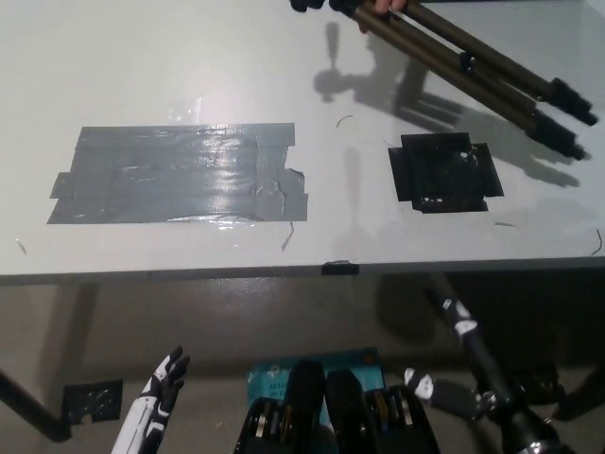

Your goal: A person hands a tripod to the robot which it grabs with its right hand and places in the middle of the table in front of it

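Head view, white table [189, 57], grey tape patch [180, 175], black tape square [444, 172], tripod [473, 64], left hand [156, 397], fingers [176, 363] spread

— How many tripods?
— One tripod [473, 71], over the far right corner of the worktop [189, 76]. There's one worktop, too.
— Tape patches?
— Two: one grey patch [180, 175] toward the left edge, one black patch [444, 172] toward the right edge.
— Hands?
— Three. Two are the robot's, below the near edge: one white left hand [165, 378] and one black right hand [473, 352]. The third is a person's hand [383, 8], only partly seen at the far edge.
— Anything smaller?
— A few thin threads, too faint for a firm count.
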Controlling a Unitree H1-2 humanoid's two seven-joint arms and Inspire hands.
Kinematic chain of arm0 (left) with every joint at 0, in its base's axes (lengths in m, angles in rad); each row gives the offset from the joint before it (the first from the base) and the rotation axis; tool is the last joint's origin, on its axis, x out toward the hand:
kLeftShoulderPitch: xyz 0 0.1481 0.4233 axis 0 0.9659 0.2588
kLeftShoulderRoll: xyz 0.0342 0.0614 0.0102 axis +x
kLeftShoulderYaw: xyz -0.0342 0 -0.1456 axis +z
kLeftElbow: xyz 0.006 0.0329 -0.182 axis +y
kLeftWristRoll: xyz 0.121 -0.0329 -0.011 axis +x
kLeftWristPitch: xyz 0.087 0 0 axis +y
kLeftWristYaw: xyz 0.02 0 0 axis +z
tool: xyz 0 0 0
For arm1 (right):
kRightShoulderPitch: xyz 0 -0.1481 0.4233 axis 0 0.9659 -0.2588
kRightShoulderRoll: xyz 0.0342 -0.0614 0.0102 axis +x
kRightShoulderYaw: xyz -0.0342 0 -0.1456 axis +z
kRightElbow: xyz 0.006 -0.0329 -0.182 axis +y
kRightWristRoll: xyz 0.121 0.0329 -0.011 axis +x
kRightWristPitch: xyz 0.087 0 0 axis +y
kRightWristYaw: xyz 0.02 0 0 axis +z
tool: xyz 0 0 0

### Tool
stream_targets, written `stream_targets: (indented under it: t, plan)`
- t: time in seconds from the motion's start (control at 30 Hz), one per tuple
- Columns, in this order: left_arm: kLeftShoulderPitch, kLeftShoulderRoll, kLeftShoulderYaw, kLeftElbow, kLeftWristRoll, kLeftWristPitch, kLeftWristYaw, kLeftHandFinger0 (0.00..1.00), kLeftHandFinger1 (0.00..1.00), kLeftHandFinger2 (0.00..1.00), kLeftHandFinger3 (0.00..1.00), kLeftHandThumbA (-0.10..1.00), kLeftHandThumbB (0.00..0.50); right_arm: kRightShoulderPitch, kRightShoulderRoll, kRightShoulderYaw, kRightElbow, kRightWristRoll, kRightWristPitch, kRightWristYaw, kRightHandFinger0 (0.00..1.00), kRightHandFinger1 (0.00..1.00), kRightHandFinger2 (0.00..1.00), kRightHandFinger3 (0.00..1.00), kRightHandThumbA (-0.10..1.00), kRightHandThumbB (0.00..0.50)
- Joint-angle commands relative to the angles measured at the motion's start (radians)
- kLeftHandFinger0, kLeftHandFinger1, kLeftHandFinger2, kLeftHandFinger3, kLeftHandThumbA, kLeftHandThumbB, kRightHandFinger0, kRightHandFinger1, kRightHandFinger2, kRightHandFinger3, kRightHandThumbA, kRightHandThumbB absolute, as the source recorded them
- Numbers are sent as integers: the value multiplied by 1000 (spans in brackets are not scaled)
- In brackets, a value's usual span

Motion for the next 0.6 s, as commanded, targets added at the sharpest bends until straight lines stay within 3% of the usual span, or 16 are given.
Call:
stream_targets:
  t: [0.0,0.1,0.23,0.43,0.57]
  plan:
    - [-3,9,-3,-33,-5,-48,7,1000,1000,1000,1000,995,288,-71,24,-87,-259,-135,7,-108,1000,1000,1000,1000,769,229]
    - [-10,10,-1,-31,-6,-48,8,1000,1000,1000,1000,1000,283,-142,19,-116,-351,-269,37,-115,1000,1000,1000,1000,834,264]
    - [-6,10,-2,-34,-4,-48,4,1000,1000,1000,1000,1000,288,-293,-16,-140,-409,-361,192,-45,1000,1000,1000,1000,868,302]
    - [-11,14,-5,-36,-1,-48,4,1000,1000,1000,1000,1000,287,-501,-88,-133,-210,-483,281,-47,1000,1000,1000,1000,932,342]
    - [-15,14,-1,-39,2,-48,5,1000,1000,1000,1000,1000,291,-626,-117,-106,-60,-529,334,-52,1000,1000,1000,1000,896,351]
